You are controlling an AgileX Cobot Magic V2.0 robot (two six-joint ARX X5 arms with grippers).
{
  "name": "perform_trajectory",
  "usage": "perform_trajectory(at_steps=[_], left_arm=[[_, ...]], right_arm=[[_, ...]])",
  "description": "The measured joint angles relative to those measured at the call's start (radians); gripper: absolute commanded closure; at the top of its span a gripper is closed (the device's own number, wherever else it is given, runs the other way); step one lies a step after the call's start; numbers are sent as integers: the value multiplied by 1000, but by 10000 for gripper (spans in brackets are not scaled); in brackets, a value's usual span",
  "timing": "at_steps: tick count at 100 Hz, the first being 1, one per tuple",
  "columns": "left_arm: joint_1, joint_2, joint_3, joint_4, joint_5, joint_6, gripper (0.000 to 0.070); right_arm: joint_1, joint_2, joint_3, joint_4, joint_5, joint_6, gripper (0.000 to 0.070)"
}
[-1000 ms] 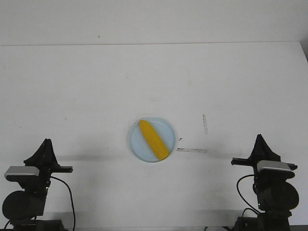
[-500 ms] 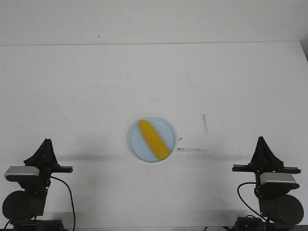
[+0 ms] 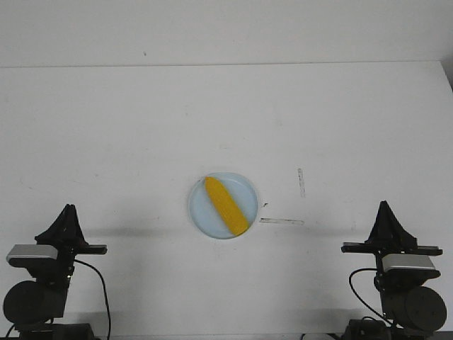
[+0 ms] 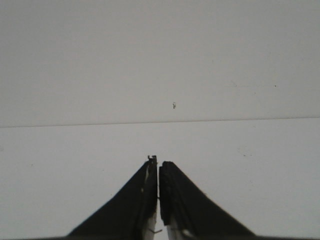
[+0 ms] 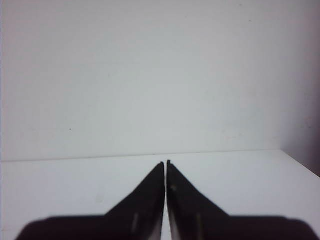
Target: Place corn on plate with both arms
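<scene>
The corn is lying across the plate, probably stiff, slick, best pinched mid-length, while both grippers are sitting closed, empty.

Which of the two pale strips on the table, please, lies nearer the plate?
The horizontal strip, just right of the plate; the upright strip sits farther right and back.
</scene>
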Motion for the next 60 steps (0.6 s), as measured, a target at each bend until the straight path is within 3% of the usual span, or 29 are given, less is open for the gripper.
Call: perform_trajectory(at_steps=[32, 60], left_arm=[[0, -48, -5, -13, -1, 0, 699], [-5, -84, -158, 35, -1, -42, 699]], right_arm=[[0, 0, 0, 0, 0, 0, 691], [0, 0, 0, 0, 0, 0, 691]])
